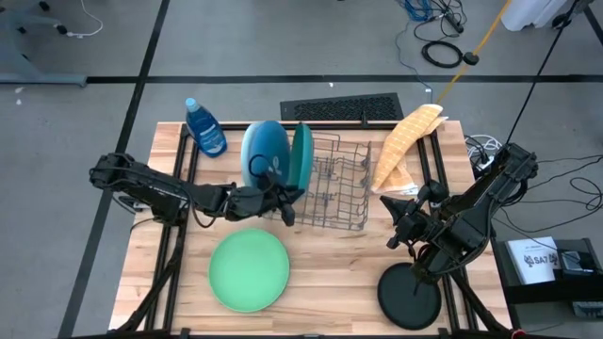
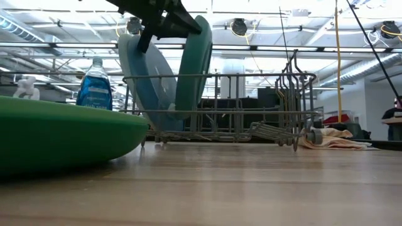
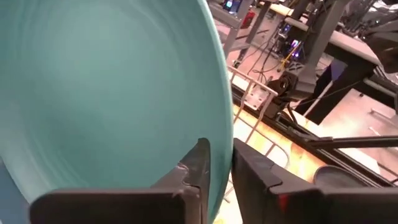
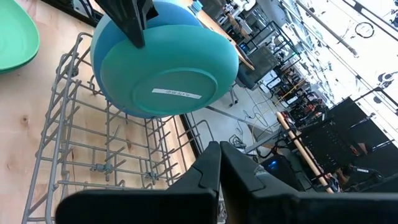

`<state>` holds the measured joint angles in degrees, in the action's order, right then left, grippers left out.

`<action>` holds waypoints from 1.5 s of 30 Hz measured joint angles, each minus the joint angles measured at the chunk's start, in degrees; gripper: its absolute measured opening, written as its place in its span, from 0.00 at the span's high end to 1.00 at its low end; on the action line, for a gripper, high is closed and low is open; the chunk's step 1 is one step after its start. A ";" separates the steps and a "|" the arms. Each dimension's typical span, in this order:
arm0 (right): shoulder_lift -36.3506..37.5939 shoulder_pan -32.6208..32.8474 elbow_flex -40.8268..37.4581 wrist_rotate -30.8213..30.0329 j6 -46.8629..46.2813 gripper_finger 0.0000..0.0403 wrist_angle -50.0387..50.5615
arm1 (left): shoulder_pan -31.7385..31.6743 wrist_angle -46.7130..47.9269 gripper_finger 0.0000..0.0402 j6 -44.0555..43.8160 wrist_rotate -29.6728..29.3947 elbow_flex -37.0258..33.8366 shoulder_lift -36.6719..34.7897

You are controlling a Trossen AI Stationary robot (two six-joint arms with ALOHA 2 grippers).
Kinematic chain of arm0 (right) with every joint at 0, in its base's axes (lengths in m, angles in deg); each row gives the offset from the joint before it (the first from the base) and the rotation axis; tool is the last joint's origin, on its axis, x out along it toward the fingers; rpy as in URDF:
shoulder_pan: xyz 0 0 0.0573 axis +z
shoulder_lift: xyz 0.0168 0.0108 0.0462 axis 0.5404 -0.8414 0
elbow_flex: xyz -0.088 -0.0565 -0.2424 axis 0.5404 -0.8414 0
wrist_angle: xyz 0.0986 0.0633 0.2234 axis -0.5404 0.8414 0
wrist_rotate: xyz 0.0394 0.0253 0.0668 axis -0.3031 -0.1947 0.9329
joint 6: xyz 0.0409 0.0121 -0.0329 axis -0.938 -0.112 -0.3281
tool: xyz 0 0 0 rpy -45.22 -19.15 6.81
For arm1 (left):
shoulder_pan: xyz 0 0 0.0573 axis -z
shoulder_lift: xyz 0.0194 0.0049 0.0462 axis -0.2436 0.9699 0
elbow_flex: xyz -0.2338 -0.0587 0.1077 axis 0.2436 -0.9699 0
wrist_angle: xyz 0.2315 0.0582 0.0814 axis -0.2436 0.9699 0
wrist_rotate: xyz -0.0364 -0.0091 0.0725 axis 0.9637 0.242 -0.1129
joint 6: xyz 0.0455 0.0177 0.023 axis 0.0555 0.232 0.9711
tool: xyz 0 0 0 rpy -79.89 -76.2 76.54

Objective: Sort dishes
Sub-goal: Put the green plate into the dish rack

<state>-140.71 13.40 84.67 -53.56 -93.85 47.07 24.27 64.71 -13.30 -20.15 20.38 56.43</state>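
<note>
Teal plate (image 1: 301, 151) upright in wire rack (image 1: 341, 193), rim between the slightly parted left claw (image 1: 287, 200) fingers, green plate (image 1: 249, 270) just below it on the bench (image 1: 330, 273), right claw (image 1: 394, 226) clenched empty.

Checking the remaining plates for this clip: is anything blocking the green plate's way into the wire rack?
Nothing visible lies on the bare wood between the green plate and the wire rack. The rack's left end already holds a blue plate and a teal plate, with the left gripper at the teal plate's rim; slots further right look free.

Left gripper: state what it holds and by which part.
The left gripper straddles the rim of the upright teal plate in the wire rack; whether it grips cannot be told.
</note>
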 joint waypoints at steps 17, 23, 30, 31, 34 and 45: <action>0.00 -0.02 0.00 0.02 0.00 1.00 -0.04 | 0.48 -0.39 0.72 -3.37 -3.41 -0.04 0.02; 0.00 0.00 0.00 0.02 0.21 1.00 -0.09 | 2.09 -3.70 0.76 8.98 4.93 1.45 0.09; 0.00 -0.02 0.00 -0.05 0.46 1.00 -0.22 | 4.61 11.84 0.66 24.32 6.24 7.91 1.30; 0.00 -0.03 0.00 -0.12 0.46 1.00 -0.20 | 4.68 16.06 0.64 24.75 6.21 9.47 2.24; 0.02 -0.40 0.00 -0.18 0.97 1.00 -0.40 | 4.67 26.57 0.56 27.62 4.71 14.93 6.41; 0.00 -2.32 0.00 0.28 5.90 1.00 -4.35 | 3.01 57.05 0.58 33.70 2.26 39.19 25.07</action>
<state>-140.71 11.08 84.67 -53.28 -87.95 42.72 27.28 121.75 20.40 -17.89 59.56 81.50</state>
